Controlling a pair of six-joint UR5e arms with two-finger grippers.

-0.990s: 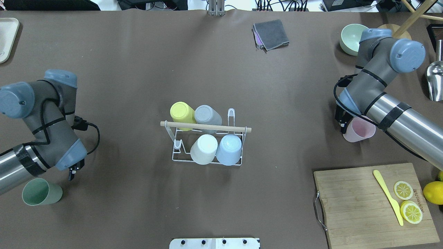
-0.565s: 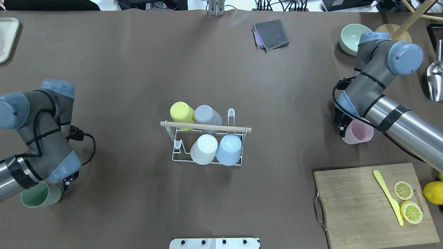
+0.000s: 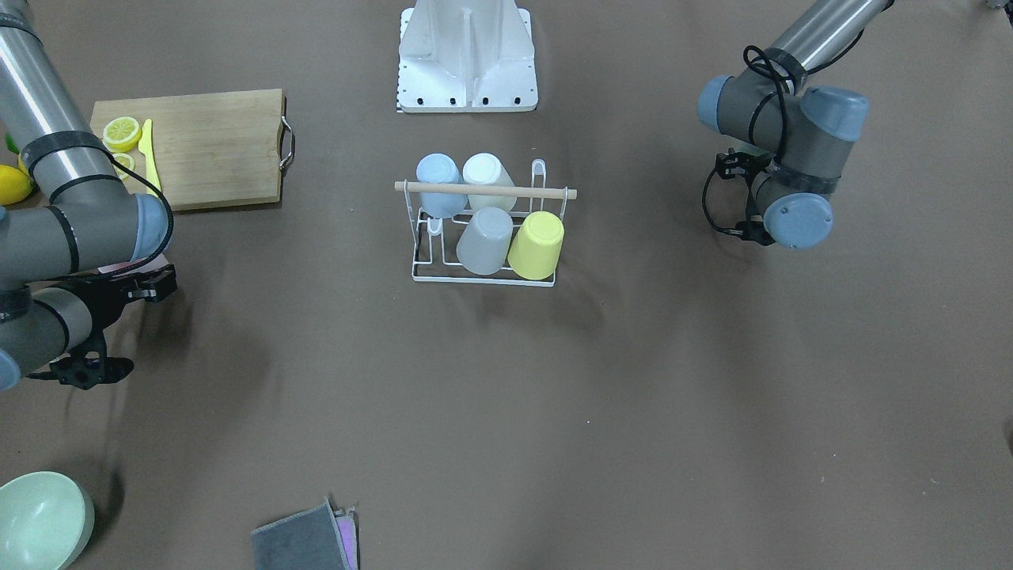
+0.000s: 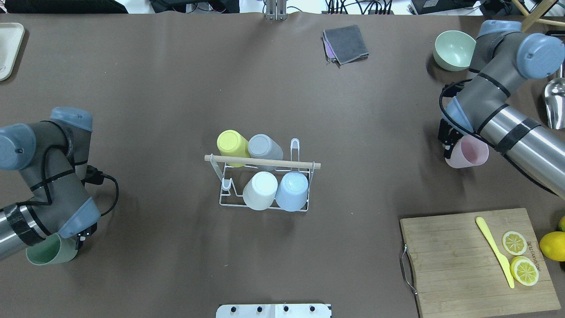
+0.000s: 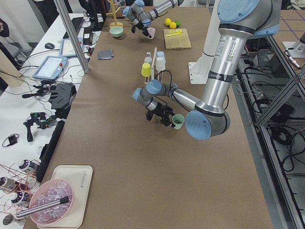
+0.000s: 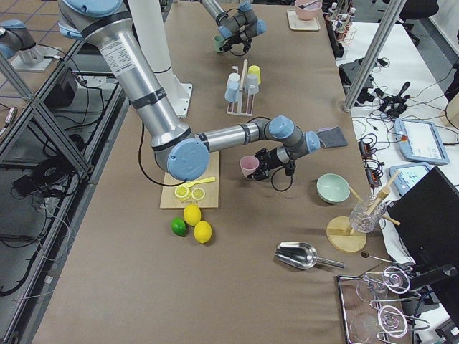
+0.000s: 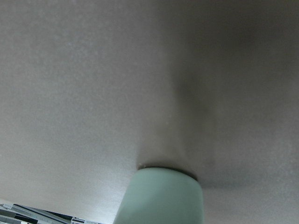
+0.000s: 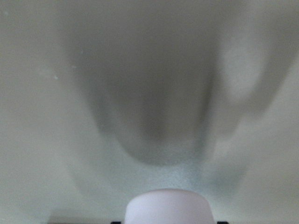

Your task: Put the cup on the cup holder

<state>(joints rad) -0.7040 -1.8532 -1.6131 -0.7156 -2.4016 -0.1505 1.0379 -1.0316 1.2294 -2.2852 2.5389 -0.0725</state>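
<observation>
The cup holder (image 4: 265, 162), a white wire rack with a wooden dowel on top, stands mid-table and also shows in the front-facing view (image 3: 484, 190). It carries a yellow (image 4: 231, 145), a grey (image 4: 264, 148), a white (image 4: 260, 190) and a blue cup (image 4: 292, 190), all upside down. My left gripper (image 4: 81, 240) is at the rim of a green cup (image 4: 46, 256) at the near left and is open; the cup fills the bottom of the left wrist view (image 7: 161, 198). My right gripper (image 4: 448, 145) is shut on a pink cup (image 4: 470, 152) at the right, held just off the table (image 6: 249, 166). The fingers are hidden.
A wooden cutting board (image 4: 459, 260) with lemon slices and a yellow knife lies near right. A green bowl (image 4: 454, 49) and a metal scoop (image 4: 555, 99) sit far right, a grey cloth (image 4: 346, 43) at the back, a white tray (image 4: 9, 48) far left.
My left gripper moved down-left from beside the green cup to its rim. My right gripper moved up and right, carrying the pink cup with it.
</observation>
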